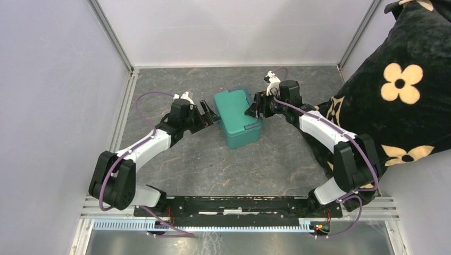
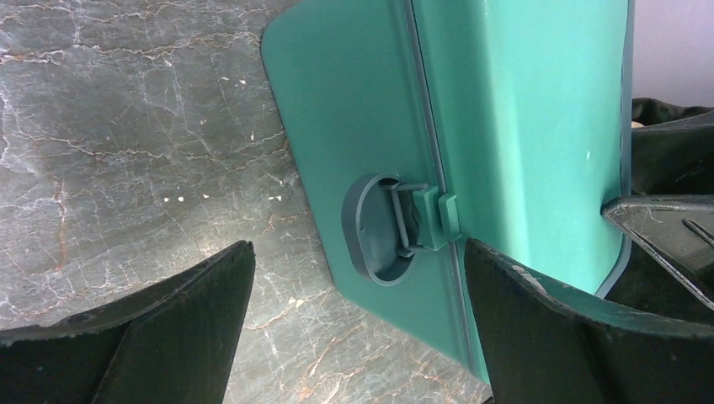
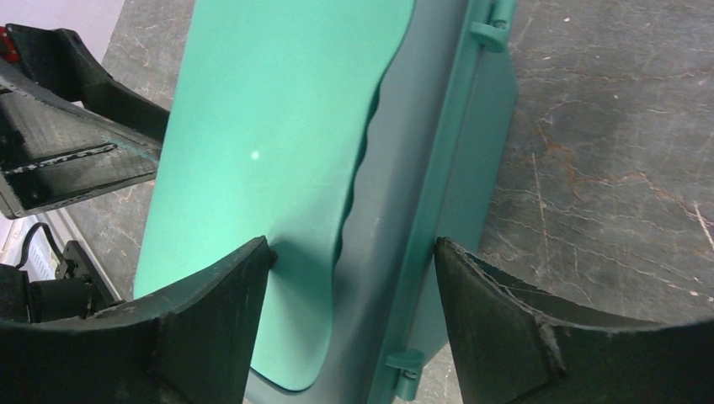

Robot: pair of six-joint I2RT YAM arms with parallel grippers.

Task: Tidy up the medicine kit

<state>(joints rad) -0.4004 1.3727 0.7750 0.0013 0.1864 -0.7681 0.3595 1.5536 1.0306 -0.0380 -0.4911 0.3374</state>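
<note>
The medicine kit (image 1: 237, 118) is a teal box with its lid closed, standing mid-table. My left gripper (image 1: 210, 115) is open at its left side. In the left wrist view my left gripper (image 2: 358, 248) faces the front latch (image 2: 414, 220), with one finger (image 2: 547, 328) lying against the lid side and the other over bare table. My right gripper (image 1: 256, 110) is open at the kit's right side. In the right wrist view my right gripper (image 3: 347, 250) straddles the hinged edge of the kit (image 3: 278, 126), one finger (image 3: 210, 311) on the lid top, the other beside the back wall.
A black flower-patterned cushion (image 1: 404, 90) fills the right edge, close behind the right arm. White enclosure walls stand at the left, back and right. The grey marbled table (image 1: 213, 170) lies between the kit and the arm bases.
</note>
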